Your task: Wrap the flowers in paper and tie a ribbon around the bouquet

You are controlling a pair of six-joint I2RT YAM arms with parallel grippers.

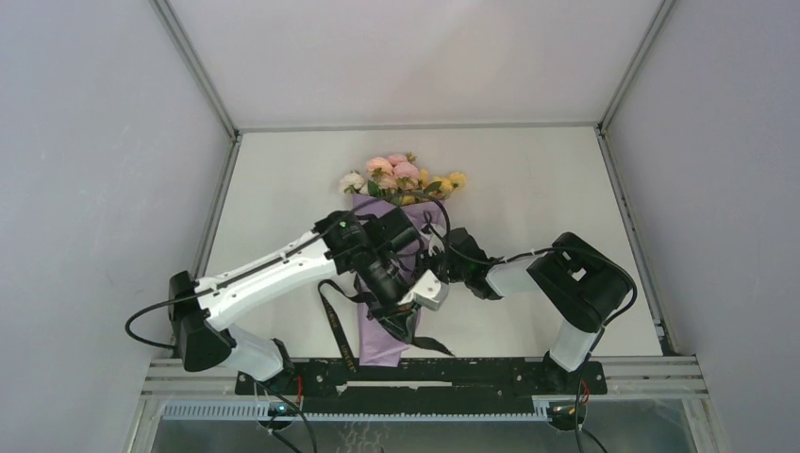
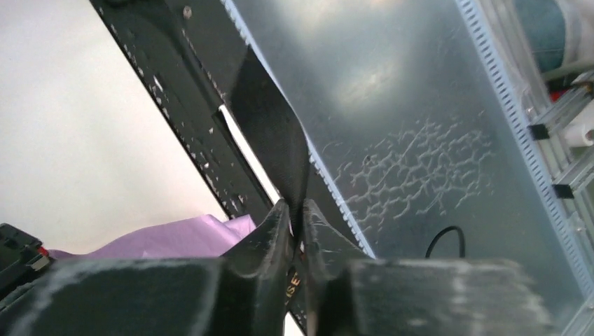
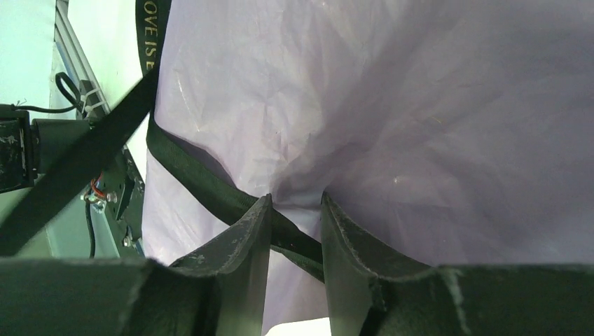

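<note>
The bouquet lies mid-table, with pink, yellow and white flowers at the far end. Its lilac paper cone points toward the arm bases. The black ribbon loops off the cone's left side and trails near its tip. My left gripper hangs over the lower cone, shut on the ribbon, whose loose end hangs free from the left gripper; paper shows beside it. My right gripper presses on the cone's right side. In the right wrist view that gripper is open against the paper, the ribbon passing between its fingers.
A black mounting rail runs along the near table edge, just below the cone's tip. Grey enclosure walls stand close on both sides. White table surface extends right of the bouquet. A translucent panel with a slotted cable duct lies beyond the rail.
</note>
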